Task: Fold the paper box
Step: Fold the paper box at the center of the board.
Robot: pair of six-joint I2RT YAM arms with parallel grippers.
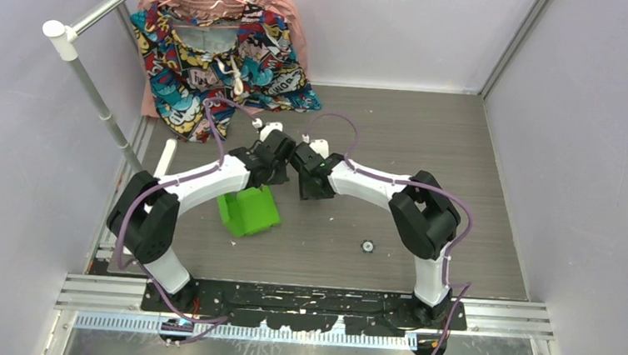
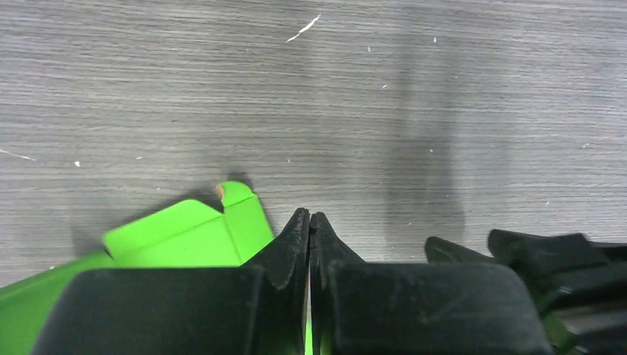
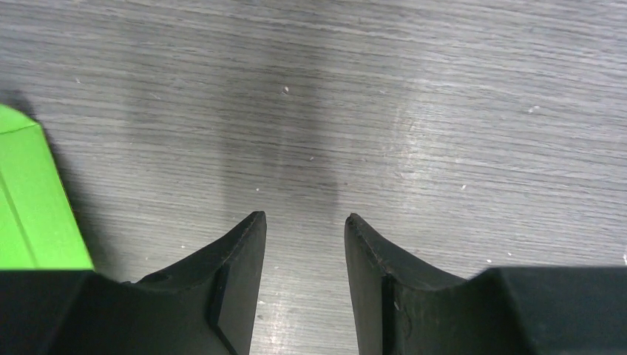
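Observation:
The paper box [image 1: 248,210] is lime-green card, part folded, lying on the grey table under my left forearm. In the left wrist view the paper box [image 2: 185,237] lies low on the left with a small tab sticking up. My left gripper [image 1: 273,181] stands at the box's far right edge. Its jaws [image 2: 310,216] are pressed together, and a thin green strip of card shows between them lower down. My right gripper [image 1: 305,192] hangs just right of the box. It is open and empty [image 3: 305,218] over bare table. One box edge [image 3: 29,200] shows at its left.
A colourful patterned garment [image 1: 219,50] hangs on a pink hanger at the back left. A white rail pole [image 1: 91,87] slants down the left side. A small round part [image 1: 367,246] lies right of centre. A white strip [image 1: 164,159] lies at the left edge. The right gripper's fingers [image 2: 517,248] are close on the left gripper's right.

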